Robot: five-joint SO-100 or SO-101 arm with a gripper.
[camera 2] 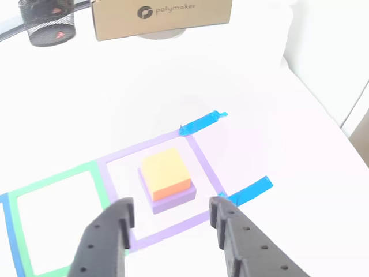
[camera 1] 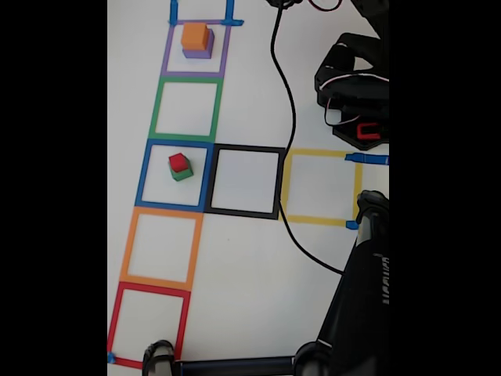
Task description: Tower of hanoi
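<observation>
In the fixed view an orange cube (camera 1: 195,35) sits on a purple cube (camera 1: 198,52) inside the purple tape square (camera 1: 166,55) at the top. A red cube (camera 1: 179,162) rests on a green cube (camera 1: 183,175) inside the blue tape square (camera 1: 142,176). The other view shows the orange cube (camera 2: 166,172) on the purple cube (camera 2: 173,201) from close up. My gripper (camera 2: 171,206) is open just in front of that stack, one dark finger on each side and nothing between them. The dark arm (camera 1: 352,82) is at the right edge of the fixed view.
Green (camera 1: 155,110), orange (camera 1: 125,247), red (camera 1: 114,321), black (camera 1: 246,149) and yellow (camera 1: 317,153) tape squares hold nothing. A black cable (camera 1: 291,117) crosses the table. A black stand (camera 1: 360,298) fills the lower right. A cardboard box (camera 2: 161,17) and mesh cup (camera 2: 49,23) stand at the back.
</observation>
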